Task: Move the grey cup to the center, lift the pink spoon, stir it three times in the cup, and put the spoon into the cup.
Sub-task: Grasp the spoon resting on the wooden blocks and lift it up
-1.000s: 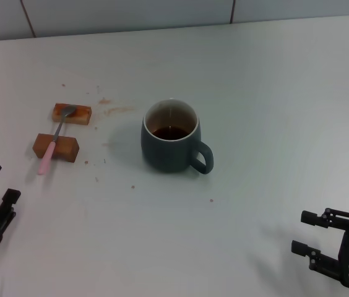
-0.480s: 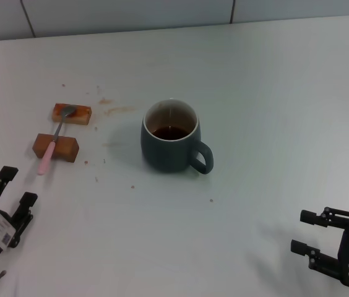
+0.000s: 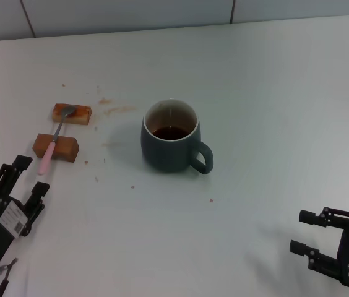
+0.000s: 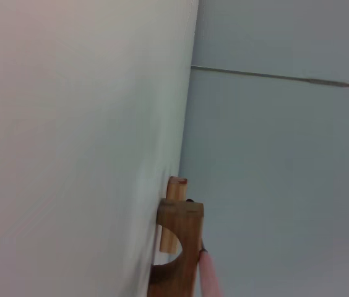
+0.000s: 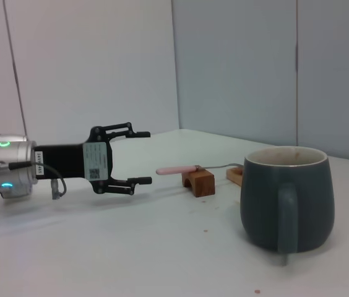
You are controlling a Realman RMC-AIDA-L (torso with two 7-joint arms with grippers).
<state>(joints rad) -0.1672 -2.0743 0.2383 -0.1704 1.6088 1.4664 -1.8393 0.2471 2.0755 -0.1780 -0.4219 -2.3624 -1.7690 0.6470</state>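
The grey cup (image 3: 171,136) stands upright mid-table, handle toward the front right, with dark liquid inside; it also shows in the right wrist view (image 5: 287,205). The pink spoon (image 3: 55,139) lies across two brown wooden blocks (image 3: 56,147) left of the cup, its bowl on the far block; its pink handle also shows in the left wrist view (image 4: 208,277) and the right wrist view (image 5: 177,169). My left gripper (image 3: 31,175) is open and empty, just in front of the spoon's handle end; the right wrist view (image 5: 140,157) shows it too. My right gripper (image 3: 303,232) is open and empty at the front right.
Brown crumbs and a smear (image 3: 117,110) lie on the white table (image 3: 273,111) between the blocks and the cup. A tiled wall (image 3: 162,12) runs along the table's far edge.
My left gripper has moved forward and to the right, toward the spoon's handle end. The right gripper, cup and spoon have not moved.
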